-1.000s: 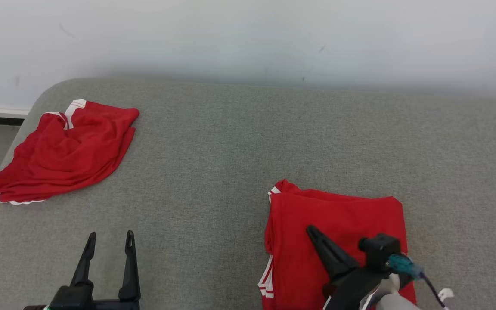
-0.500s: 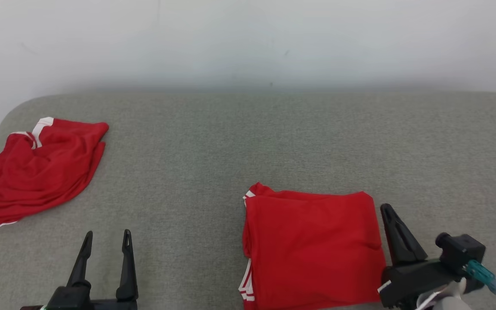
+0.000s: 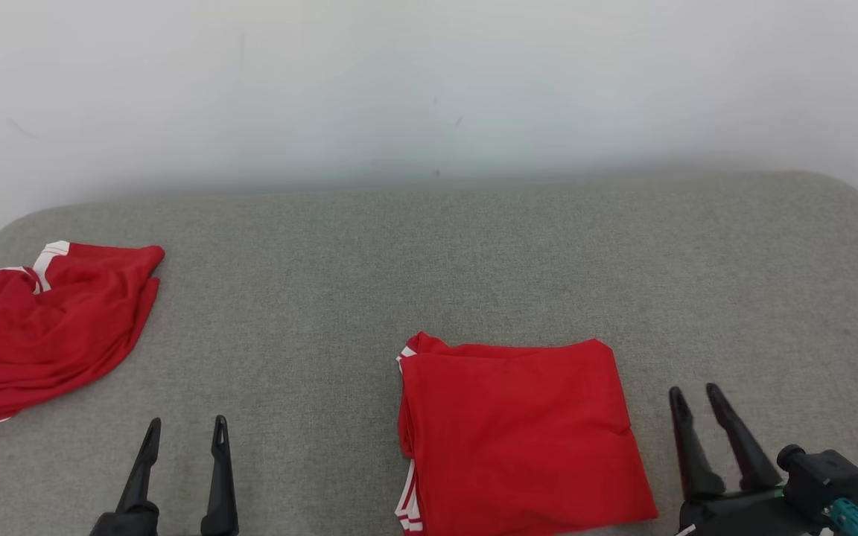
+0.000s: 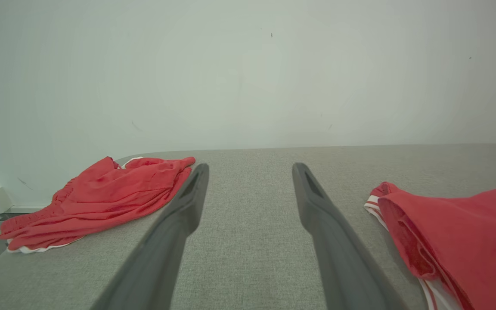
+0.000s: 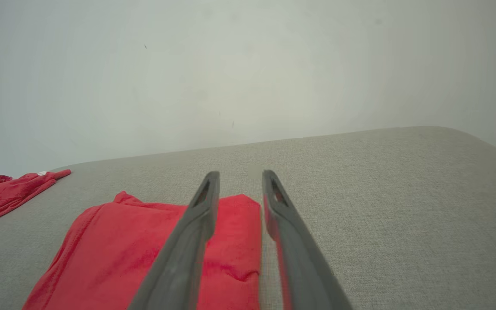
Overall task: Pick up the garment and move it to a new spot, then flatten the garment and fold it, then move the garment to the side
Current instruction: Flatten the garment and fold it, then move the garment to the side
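Observation:
The garment (image 3: pixel 518 432) is red with white stripes at its left edge and lies folded into a neat rectangle on the grey cushion (image 3: pixel 399 253). It also shows in the left wrist view as the garment (image 4: pixel 459 237), and in the right wrist view as the garment (image 5: pixel 144 245). My right gripper (image 3: pixel 693 393) stands just right of it, apart from the cloth, its fingers a little apart and nothing between them; in its own view the right gripper (image 5: pixel 240 174) points past the garment's far right corner. My left gripper (image 3: pixel 187 424) is open and empty at the lower left, seen wide in its own view as the left gripper (image 4: pixel 251 168).
A second red garment (image 3: pixel 42 335) lies crumpled at the cushion's far left edge, also seen as a crumpled heap (image 4: pixel 101 198) and a red strip (image 5: pixel 7 193). A pale wall (image 3: pixel 429 89) rises behind the cushion. Bare grey cushion lies between the two garments and to the right.
My right gripper has come off the folded garment, moved to its right side and opened. The head camera has shifted, so the whole picture slid. The left gripper stays open.

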You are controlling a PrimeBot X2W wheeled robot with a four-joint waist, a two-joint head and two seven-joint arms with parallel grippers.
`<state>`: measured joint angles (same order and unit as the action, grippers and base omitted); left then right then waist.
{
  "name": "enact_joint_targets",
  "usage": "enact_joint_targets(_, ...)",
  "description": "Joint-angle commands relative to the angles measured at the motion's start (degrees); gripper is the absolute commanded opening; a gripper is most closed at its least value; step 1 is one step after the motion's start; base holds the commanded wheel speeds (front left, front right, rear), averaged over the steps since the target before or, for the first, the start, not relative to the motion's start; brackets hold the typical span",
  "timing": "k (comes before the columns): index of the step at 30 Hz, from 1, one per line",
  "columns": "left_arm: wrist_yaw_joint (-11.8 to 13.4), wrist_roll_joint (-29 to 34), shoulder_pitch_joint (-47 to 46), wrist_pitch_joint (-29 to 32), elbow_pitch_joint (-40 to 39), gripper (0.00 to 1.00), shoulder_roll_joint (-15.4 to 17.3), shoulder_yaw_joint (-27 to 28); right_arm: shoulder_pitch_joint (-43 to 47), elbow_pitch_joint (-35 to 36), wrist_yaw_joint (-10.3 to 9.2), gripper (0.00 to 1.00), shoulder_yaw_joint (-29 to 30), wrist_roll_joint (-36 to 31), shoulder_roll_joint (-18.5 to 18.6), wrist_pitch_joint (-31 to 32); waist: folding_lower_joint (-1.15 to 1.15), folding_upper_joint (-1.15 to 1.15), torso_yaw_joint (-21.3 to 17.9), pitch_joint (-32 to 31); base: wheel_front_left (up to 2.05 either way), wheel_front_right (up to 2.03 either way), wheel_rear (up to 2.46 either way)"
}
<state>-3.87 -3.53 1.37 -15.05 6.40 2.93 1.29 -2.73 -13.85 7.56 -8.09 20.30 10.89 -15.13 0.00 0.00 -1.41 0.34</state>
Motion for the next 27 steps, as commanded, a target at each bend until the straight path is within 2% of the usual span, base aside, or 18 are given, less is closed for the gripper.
enact_joint_targets(1, 0.0, 0.2, 1.0, -0.2, 0.1, 1.0, -0.1, 0.2, 0.7, 0.5, -0.17, 1.0, 0.3, -0.7, -0.5, 0.0, 0.0, 0.0, 0.1, -0.3, 0.0, 0.0, 0.0)
enact_joint_targets(12, 0.3, -0.2, 2.2, -0.2, 0.0, 1.0, -0.1, 1.0, 1.9, 1.9, -0.17, 1.0, 1.8, -2.4, -1.8, 0.0, 0.0, 0.0, 1.6, -1.3, 0.0, 0.0, 0.0)
enact_joint_targets(27, -0.1, -0.5, 2.4, -0.2, 0.8, 1.0, -0.1, 1.1, 2.6, 3.8, -0.17, 1.0, 3.3, -3.9, -3.4, 3.7, 0.0, 0.0, 1.8, -1.4, 0.0, 0.0, 0.0)
